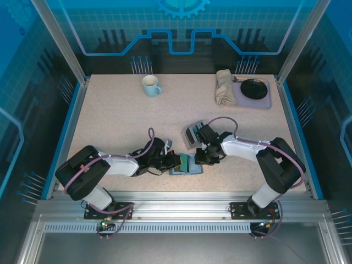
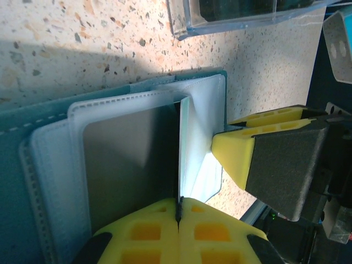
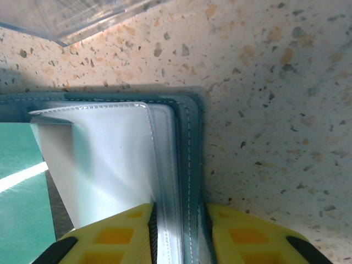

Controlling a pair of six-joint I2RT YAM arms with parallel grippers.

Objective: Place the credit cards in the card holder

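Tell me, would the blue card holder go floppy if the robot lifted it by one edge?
Probably floppy: the card holder looks like soft stitched material, and its clear sleeves curve and fan apart. Likely light, since it is thin and flat. The glossy sleeves may be slippery, so pages could slide within the right gripper pinching its edge.

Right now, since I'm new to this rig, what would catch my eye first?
Both arms meet near the front of the table over the open teal card holder: the right gripper clamps its edge, while the left gripper pinches a teal-green credit card. Far behind sit a mug and a tray.
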